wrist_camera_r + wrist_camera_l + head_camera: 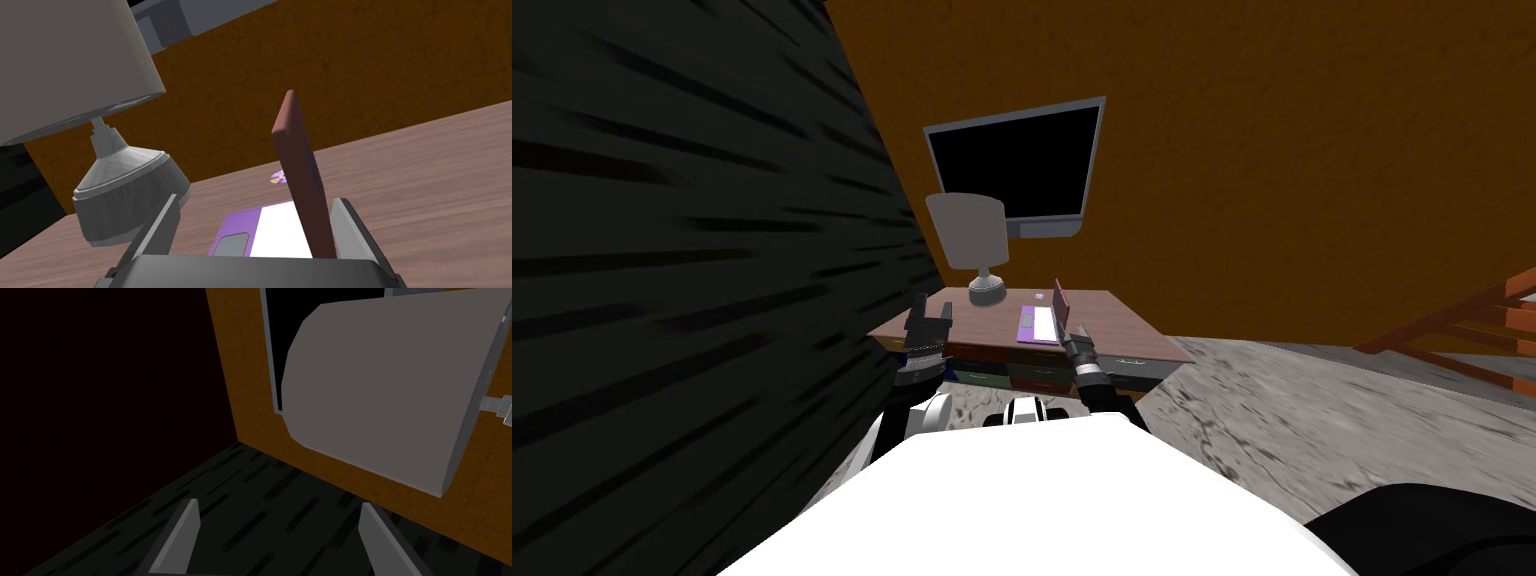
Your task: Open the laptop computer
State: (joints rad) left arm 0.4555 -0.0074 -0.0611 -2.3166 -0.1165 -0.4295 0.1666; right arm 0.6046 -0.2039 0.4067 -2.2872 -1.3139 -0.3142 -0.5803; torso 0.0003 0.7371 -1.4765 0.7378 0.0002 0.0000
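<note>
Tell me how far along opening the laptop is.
Mostly done: the laptop lid stands near upright over its purple-and-white base. In hand: the open right gripper straddles the lid. Left: perhaps tipping it back slightly. The left gripper hangs open.

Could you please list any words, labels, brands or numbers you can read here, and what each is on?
No text can be read. The laptop has a plain purple and white base and a bare reddish-brown lid; the wall screen is black; the lamp, the small disc and the desk carry no lettering.
</note>
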